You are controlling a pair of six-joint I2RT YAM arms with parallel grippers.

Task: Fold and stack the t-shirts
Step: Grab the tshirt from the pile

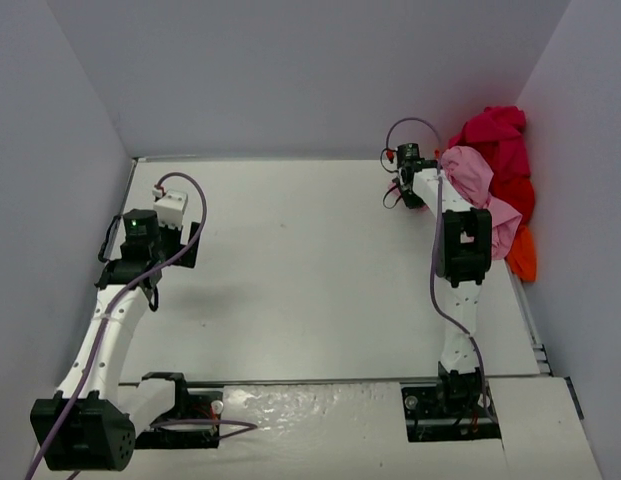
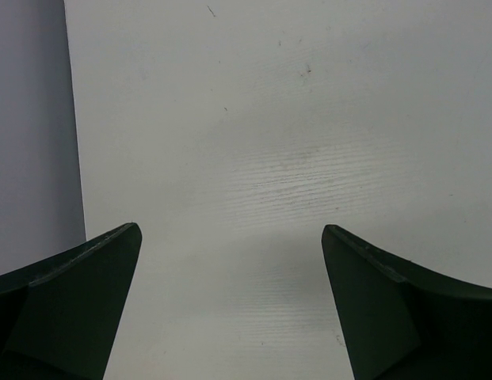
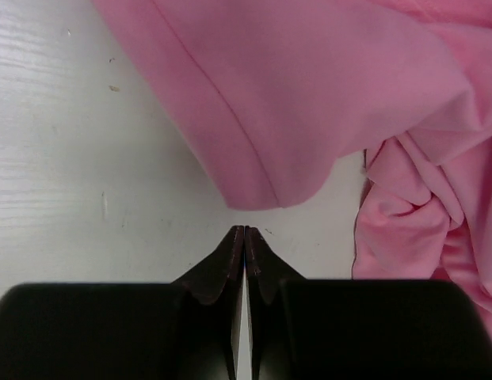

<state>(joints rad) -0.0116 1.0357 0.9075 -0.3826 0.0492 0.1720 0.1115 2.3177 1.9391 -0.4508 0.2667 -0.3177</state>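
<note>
**A:** Where are the t-shirts?

**B:** The heap of t-shirts [image 1: 510,190] sits in the far right corner of the surface [image 1: 310,280], against the right wall [image 1: 580,220]. The light pink t-shirt [image 3: 309,87] is at the front, with red cloth [image 1: 495,135] behind it and an orange piece [image 1: 523,255] at the near end. From above I cannot tell whether the red is 1 shirt or 2.

**A:** And the right jaws?

**B:** Clenched tip to tip, with nothing between them. They rest low at the surface, and a folded hem of the pink shirt lies just beyond the tips, seemingly not touching.

**A:** The left jaws?

**B:** Released, spread wide above the white surface near the left wall [image 2: 32,119], well apart from the heap.
</note>
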